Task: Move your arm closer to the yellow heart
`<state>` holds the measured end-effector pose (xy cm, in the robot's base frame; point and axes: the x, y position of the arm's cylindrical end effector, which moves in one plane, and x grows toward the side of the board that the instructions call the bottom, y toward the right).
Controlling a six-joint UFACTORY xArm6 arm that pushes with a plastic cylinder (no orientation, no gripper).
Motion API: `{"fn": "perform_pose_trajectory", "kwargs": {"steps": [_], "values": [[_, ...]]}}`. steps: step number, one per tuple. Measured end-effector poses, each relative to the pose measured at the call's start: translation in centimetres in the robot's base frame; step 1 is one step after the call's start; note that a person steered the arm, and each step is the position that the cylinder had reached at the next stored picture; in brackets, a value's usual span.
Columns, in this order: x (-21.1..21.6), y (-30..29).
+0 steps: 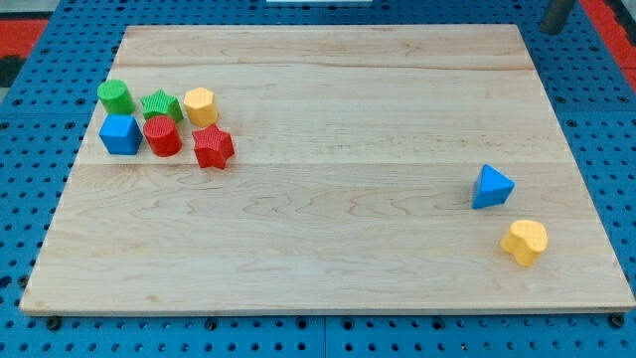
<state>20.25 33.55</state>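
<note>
1. Broadly, I see the wooden board [328, 179] filling most of the view, resting on a blue pegboard [30, 149]; no writing or labels are readable.
2. At the view's top right a dark rod [556, 14] enters; I cannot see my tip, and the arm carries no claw.
3. Toward the view's left sits a cluster: green cylinder [115, 95], green star [160, 105], yellow hexagon [200, 105], blue cube [120, 134], red cylinder [162, 136], red star [212, 147].
4. At the view's lower right, the yellow heart [524, 242] lies near the blue triangle [492, 187], apart from it.
</note>
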Motion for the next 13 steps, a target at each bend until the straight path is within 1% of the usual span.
{"fn": "perform_pose_trajectory", "kwargs": {"steps": [3, 5, 6, 8, 9, 10, 11, 12, 13], "values": [[0.0, 0.3], [0.8, 1.0], [4.5, 0.3], [5.6, 0.5], [10.7, 0.9], [11.3, 0.9], [13.0, 1.0], [19.6, 0.8], [26.2, -1.7]]}}
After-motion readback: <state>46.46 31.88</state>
